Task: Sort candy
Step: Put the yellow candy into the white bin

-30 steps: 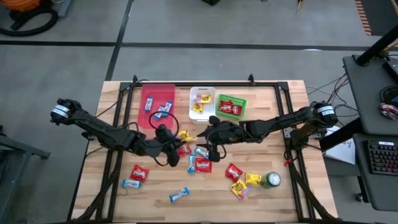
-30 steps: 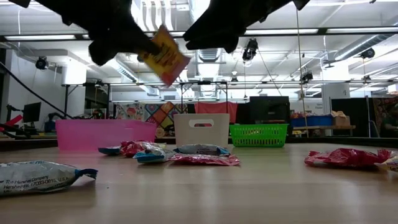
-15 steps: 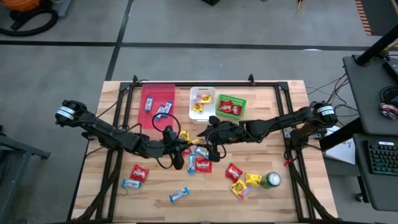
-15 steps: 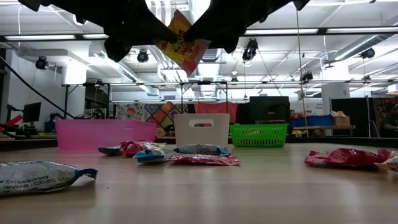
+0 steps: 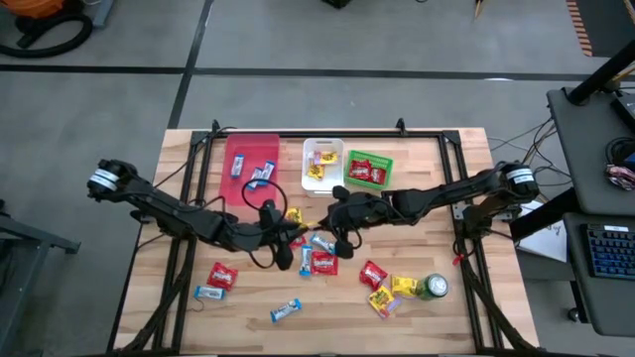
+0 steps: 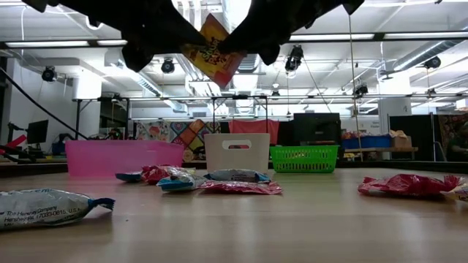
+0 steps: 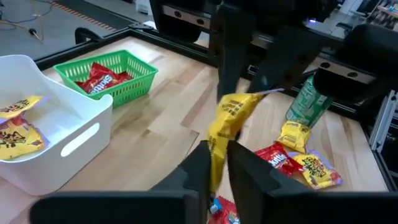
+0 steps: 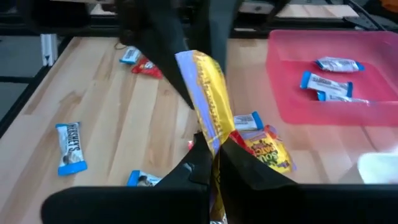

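Two robot grippers meet over the middle of the tabletop, both pinching one yellow packet (image 6: 212, 51).

From the left, the left gripper (image 7: 214, 163) clamps the packet's left side; the right gripper (image 8: 212, 157) clamps the opposite end. The packet hangs lifted between them, long axis between the fingertips, with the white bin (image 5: 322, 149) near the tabletop's far edge.

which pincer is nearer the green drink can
The right. The right pincer is mid-table, pinching the raised yellow packet from the can's side; the left pincer grips that packet from the side away from the can.
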Available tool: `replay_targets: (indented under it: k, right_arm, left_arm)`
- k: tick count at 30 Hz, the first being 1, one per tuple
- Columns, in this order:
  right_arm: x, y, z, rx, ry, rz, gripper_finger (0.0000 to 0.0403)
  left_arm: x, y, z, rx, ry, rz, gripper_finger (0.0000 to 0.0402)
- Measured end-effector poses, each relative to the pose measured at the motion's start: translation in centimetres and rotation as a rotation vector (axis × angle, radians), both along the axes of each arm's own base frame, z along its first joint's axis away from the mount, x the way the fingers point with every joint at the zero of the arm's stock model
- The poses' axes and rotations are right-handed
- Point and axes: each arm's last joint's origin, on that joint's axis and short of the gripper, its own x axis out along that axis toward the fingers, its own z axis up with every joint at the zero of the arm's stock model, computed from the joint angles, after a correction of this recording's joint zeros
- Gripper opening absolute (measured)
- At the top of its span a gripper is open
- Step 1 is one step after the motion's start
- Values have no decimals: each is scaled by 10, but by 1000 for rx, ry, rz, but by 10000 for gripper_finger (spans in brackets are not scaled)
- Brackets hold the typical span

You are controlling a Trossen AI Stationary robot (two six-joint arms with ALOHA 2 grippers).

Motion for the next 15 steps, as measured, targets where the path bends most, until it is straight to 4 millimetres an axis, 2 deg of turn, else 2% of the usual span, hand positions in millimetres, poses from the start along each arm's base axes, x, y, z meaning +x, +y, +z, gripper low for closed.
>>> replay_targets:
  k: [7, 15]
  right_arm:
    - [-5, -23, 8, 77, 3, -103, 9]
    - [-11, -90, 4, 270, 22, -404, 9]
  left_arm:
    - [-9, 4, 9, 33, 23, -5, 111]
    - [-27, 10, 18, 74, 84, -15, 157]
